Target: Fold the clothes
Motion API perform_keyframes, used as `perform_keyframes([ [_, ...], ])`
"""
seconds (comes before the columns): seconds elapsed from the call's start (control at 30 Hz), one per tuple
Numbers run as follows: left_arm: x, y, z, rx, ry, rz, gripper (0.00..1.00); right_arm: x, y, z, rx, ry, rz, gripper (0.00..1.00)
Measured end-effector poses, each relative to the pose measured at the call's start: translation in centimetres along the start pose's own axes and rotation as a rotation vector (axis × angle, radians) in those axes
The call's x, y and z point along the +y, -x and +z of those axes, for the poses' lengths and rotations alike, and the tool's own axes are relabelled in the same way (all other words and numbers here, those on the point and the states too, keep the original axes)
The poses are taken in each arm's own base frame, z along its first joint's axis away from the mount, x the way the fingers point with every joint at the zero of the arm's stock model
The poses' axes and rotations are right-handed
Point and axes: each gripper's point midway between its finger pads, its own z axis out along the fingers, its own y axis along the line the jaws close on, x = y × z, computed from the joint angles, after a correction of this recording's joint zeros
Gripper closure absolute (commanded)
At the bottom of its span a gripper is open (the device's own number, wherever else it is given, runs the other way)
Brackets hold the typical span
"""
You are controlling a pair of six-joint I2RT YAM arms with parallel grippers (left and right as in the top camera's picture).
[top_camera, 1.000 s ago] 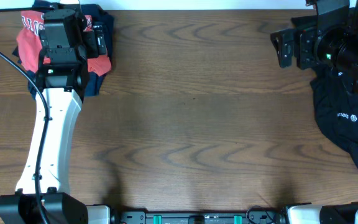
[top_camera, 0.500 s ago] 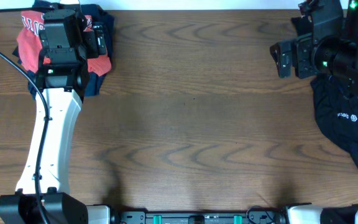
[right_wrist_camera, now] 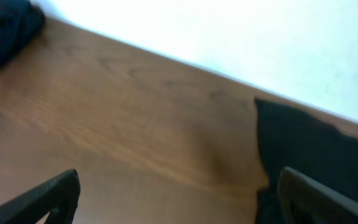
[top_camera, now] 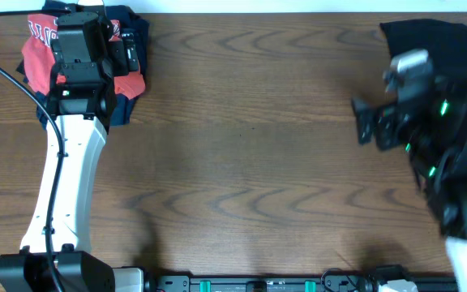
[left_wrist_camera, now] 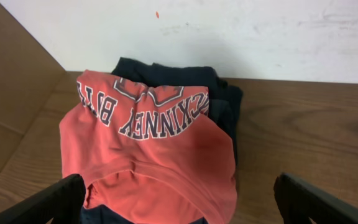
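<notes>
The right arm has swung nearer, the right gripper (top_camera: 362, 123) wide apart, hiding most of the black garment (top_camera: 428, 36) at the far right edge of the table (top_camera: 250, 162). The left gripper (left_wrist_camera: 182, 204), also apart, hovers over the red shirt (left_wrist_camera: 154, 155) atop navy clothes (left_wrist_camera: 224, 102) in the far left corner; broad wood lies between the piles.

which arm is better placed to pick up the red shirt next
Left. The left gripper is open directly over the red-orange T-shirt, fingers either side of it. The right gripper, also open, is across the table beside the black garment.
</notes>
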Motion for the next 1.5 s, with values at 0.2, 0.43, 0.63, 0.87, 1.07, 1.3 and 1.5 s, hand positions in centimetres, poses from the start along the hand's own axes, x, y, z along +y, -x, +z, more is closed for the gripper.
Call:
perform_keyframes([
  [0.2, 0.0, 0.0, 0.0, -0.001, 0.000, 0.000, 0.02, 1.4, -6.9, 0.8, -0.079, -0.017, -0.016, 0.01],
  [0.43, 0.0, 0.0, 0.0, 0.000, -0.001, 0.000, 0.02, 2.4, -11.9, 1.3, -0.252, -0.054, -0.034, 0.01],
  [0.63, 0.0, 0.0, 0.0, 0.000, 0.000, 0.000, 0.02, 3.1, -16.1, 2.7, -0.290, -0.059, -0.015, 0.01],
  [0.87, 0.0, 0.0, 0.0, 0.000, -0.001, 0.000, 0.02, 3.5, -18.2, 3.1, -0.346, -0.066, 0.008, 0.01],
  [1.07, 0.0, 0.0, 0.0, 0.000, -0.001, 0.000, 0.02, 3.4, -18.4, 2.4, -0.387, -0.086, 0.008, 0.01],
  [1.3, 0.0, 0.0, 0.0, 0.000, -0.001, 0.000, 0.02, 3.1, -17.8, 1.9, -0.417, -0.102, 0.008, 0.01],
  [1.5, 0.0, 0.0, 0.0, 0.000, -0.001, 0.000, 0.02, 3.1, -17.8, 1.9, -0.416, -0.106, 0.008, 0.01],
])
